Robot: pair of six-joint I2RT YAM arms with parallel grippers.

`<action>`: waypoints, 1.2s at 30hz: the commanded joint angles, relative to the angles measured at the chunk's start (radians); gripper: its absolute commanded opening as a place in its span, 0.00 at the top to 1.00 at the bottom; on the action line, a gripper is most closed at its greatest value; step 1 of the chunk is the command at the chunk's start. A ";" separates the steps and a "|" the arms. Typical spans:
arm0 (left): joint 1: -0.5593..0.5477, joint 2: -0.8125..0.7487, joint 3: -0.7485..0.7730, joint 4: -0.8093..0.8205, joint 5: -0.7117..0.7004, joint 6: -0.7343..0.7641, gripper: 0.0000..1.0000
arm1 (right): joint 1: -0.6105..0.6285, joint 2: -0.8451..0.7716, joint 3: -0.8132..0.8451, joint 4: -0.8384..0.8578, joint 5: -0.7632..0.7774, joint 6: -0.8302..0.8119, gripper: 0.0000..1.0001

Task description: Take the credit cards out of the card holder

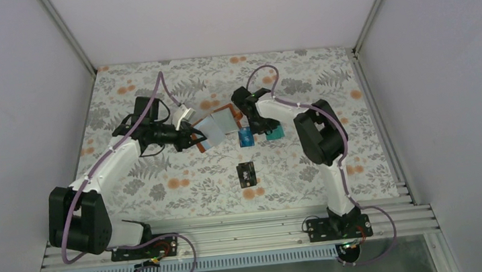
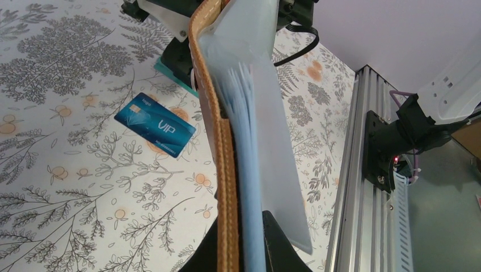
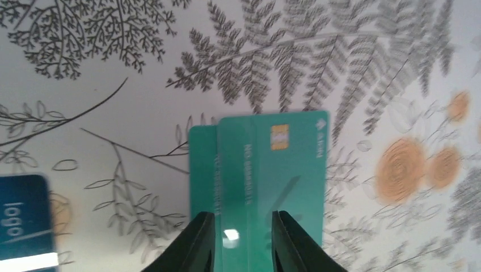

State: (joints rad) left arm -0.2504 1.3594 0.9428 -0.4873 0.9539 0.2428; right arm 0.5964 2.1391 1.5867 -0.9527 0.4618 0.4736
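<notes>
The brown card holder (image 1: 218, 123) hangs open above mid-table, pale blue-grey pockets showing, with my left gripper (image 1: 197, 140) shut on its edge. In the left wrist view the card holder (image 2: 227, 113) stands on edge between the left gripper's (image 2: 241, 243) jaws. A blue card (image 1: 246, 136) lies flat on the table just right of the holder. A teal-green card (image 3: 272, 170) lies face up under my right gripper (image 3: 244, 226), whose jaws stand apart above it without touching it. A black card (image 1: 247, 173) lies nearer the front. The pale pink card is out of view.
The flowered tablecloth (image 1: 162, 185) covers the table. Aluminium rails (image 1: 235, 234) run along the front edge and the right side. White walls close in the left, right and back. The right arm's elbow (image 1: 319, 134) stands right of the cards.
</notes>
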 commanded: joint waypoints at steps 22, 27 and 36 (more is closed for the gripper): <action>0.006 -0.007 -0.013 0.019 0.078 0.006 0.98 | 0.002 -0.926 -0.315 0.483 -0.433 -0.220 0.41; 0.005 -0.003 -0.011 0.017 0.092 0.006 0.98 | 0.137 -0.997 -0.446 0.595 -0.573 -0.301 0.50; 0.006 -0.001 -0.010 0.012 0.104 0.016 0.98 | 0.336 -0.735 -0.428 0.598 -0.417 -0.325 0.38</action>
State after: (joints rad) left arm -0.2489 1.3594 0.9344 -0.4881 1.0080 0.2462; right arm 0.8768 1.3216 1.1194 -0.3573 -0.0372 0.1837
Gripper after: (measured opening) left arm 0.067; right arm 0.583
